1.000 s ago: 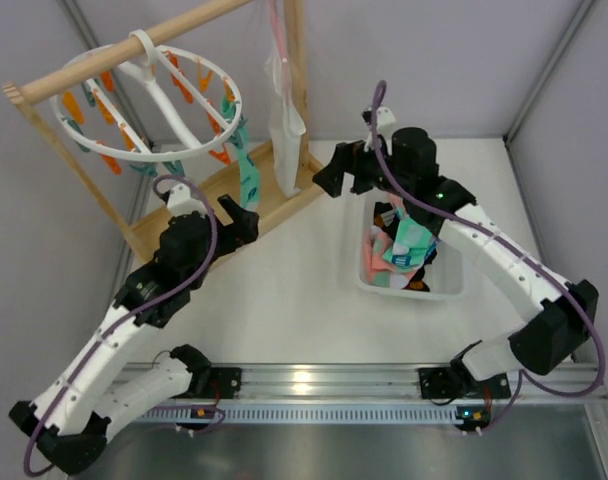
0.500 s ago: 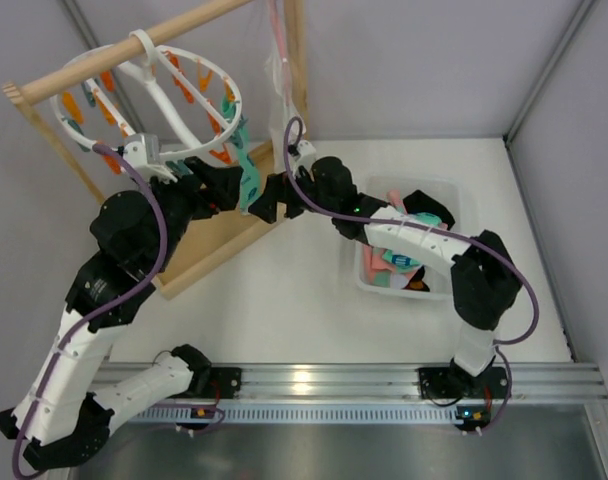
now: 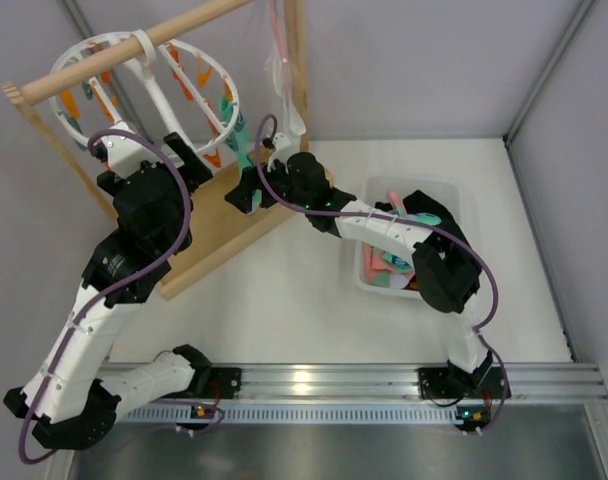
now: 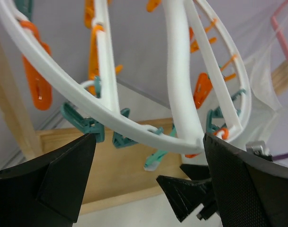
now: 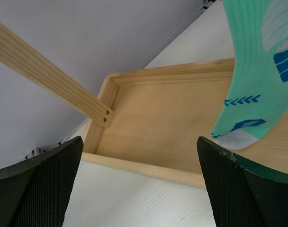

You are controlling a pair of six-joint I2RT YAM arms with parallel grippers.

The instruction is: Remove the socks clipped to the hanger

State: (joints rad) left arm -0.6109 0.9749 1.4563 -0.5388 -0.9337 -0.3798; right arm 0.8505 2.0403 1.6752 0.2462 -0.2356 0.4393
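Observation:
The white ring hanger (image 3: 149,85) hangs tilted from the wooden rail, with orange and teal clips on it. One teal/mint sock (image 3: 242,150) hangs from its right rim; no other clipped socks show. My left gripper (image 3: 187,160) is open just under the ring's lower edge. In the left wrist view the rim (image 4: 134,126) runs across the gap above my left gripper (image 4: 148,189), and the sock's toe (image 4: 156,160) shows below it. My right gripper (image 3: 240,192) is open beside the sock. In the right wrist view the sock (image 5: 255,85) hangs upper right of my right gripper (image 5: 144,189).
The wooden rail frame (image 3: 114,55) stands on a shallow wooden tray base (image 3: 219,225), also seen in the right wrist view (image 5: 182,137). A clear bin (image 3: 446,285) holding several socks sits at the right. A white bag on a pink hanger (image 3: 284,100) hangs from the frame's right post.
My left arm has risen higher at the ring, which now tilts more steeply. My right arm has swung left from the bin to the hanging teal sock.

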